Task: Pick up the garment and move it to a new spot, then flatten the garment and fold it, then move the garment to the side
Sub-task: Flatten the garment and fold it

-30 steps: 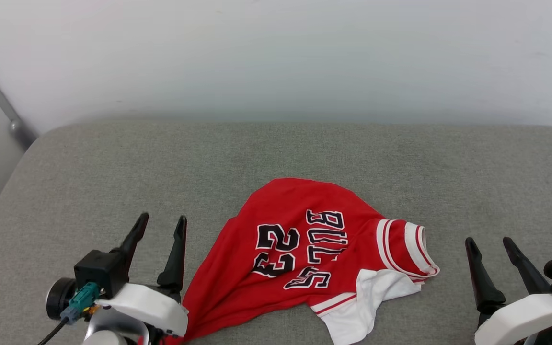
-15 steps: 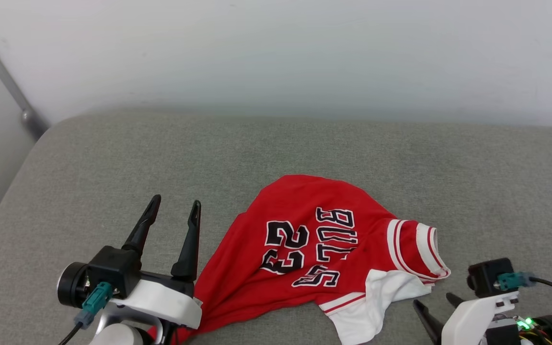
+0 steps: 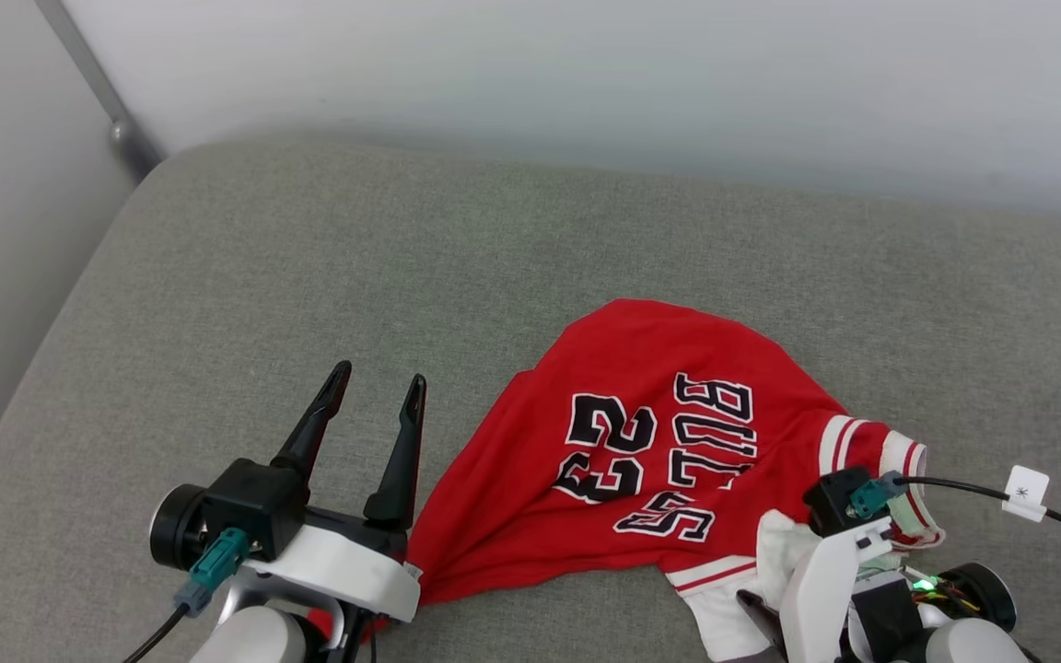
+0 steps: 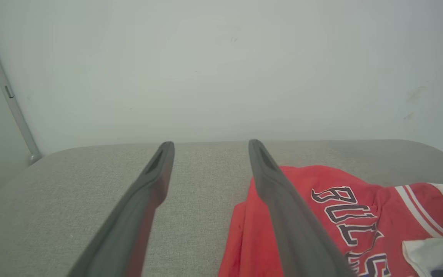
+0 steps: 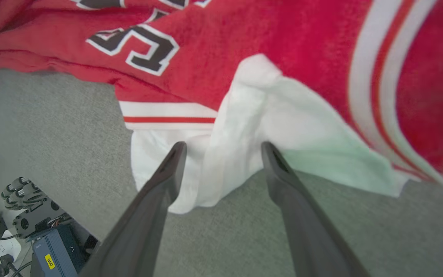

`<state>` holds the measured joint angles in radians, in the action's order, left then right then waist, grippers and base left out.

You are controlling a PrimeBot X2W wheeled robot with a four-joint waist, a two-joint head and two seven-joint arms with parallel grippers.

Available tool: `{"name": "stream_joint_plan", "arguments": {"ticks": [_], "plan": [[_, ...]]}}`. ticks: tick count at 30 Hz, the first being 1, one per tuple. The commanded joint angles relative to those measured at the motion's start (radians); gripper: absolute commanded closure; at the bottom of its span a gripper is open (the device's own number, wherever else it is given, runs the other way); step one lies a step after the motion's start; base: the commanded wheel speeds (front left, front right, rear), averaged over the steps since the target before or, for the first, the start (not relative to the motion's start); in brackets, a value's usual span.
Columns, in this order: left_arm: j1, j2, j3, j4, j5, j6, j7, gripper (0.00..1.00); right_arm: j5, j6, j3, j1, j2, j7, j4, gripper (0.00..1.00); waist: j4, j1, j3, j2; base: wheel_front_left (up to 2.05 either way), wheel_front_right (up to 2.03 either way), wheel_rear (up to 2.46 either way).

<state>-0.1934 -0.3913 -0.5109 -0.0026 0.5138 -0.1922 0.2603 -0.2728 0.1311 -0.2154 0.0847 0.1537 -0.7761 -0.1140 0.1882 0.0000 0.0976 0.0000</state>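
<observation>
Far left: a slim grey metal pole (image 3: 93, 69), slanting along a smooth pale wall (image 3: 586, 74). Below it, a broad cushion (image 3: 309, 258) in coarse grey weave, with a rounded corner and soft edge.

Near left, above that weave: left claw (image 3: 381, 373), two long tapered dark fingers spread wide and gripping nothing, just beside the red cloth's left edge.

Right of centre, on the near half of the cushion: the garment (image 3: 659, 433), soft red cloth lying rumpled and humped. Creases gathered to a narrow point at the near left, by the left wrist. Black block lettering with white edges and a 23, turned sideways in the head view. Red-and-white striped trim at the right end. White sleeve (image 5: 283, 115) folded and wrinkled at the near right, with a red stripe along one band.

Near right: right claw (image 5: 222, 144), angled down at the garment, fingers wide apart, tips on either side of a raised fold of the white sleeve. Not closed on it; contact with the cloth impossible to judge.

Far right: a thin black cable with a small white square tag (image 3: 1025, 481).
</observation>
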Motion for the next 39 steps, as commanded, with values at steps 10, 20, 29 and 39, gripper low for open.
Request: {"name": "stream_joint_plan", "arguments": {"ticks": [10, 20, 29, 39], "plan": [[0.008, 0.032, 0.044, 0.016, -0.024, 0.02, 0.006, 0.0, -0.022, -0.001, 0.042, -0.054, -0.032, 0.027, -0.131, 1.0, -0.012, 0.0, 0.033, 0.0, 0.0, 0.0, 0.0], [0.032, 0.029, 0.07, 0.025, -0.034, 0.032, 0.006, 0.0, 0.007, -0.001, 0.194, -0.032, -0.028, 0.175, 0.127, 1.0, -0.098, 0.0, 0.007, 0.0, 0.0, 0.0, 0.0], [0.038, 0.017, 0.064, 0.024, -0.029, 0.036, 0.0, 0.0, -0.033, -0.001, 0.515, -0.061, -0.056, 0.245, 0.055, 1.0, -0.13, 0.0, 0.002, 0.0, 0.0, 0.0, 0.0], [0.047, 0.004, 0.067, 0.02, -0.019, 0.024, -0.01, 0.0, -0.056, -0.001, 0.712, -0.063, -0.092, 0.444, -0.219, 0.0, -0.136, 0.0, 0.011, 0.0, 0.0, 0.0, 0.0]]}}
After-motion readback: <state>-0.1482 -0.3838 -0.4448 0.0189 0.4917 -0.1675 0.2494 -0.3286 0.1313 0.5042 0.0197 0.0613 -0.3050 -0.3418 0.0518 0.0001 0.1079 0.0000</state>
